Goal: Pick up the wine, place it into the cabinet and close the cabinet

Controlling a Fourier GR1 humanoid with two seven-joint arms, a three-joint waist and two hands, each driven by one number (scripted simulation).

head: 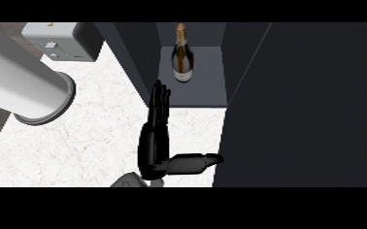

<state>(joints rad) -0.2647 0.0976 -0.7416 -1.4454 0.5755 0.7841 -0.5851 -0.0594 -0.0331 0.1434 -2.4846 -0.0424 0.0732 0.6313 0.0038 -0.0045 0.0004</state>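
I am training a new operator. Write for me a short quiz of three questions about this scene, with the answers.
1. True or false: the wine bottle is already inside the cabinet.
2. The cabinet door is: A) shut, B) open, C) missing.
3. Fill in: the robot hand has straight fingers and holds ____.
Key: 1 true; 2 B; 3 nothing.

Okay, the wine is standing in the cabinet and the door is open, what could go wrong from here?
1. The left hand lies open in front of the shelf, beside the door's inner face; swinging the door shut could catch it.
2. The wine stands upright just past the fingertips; a forward nudge could topple it.
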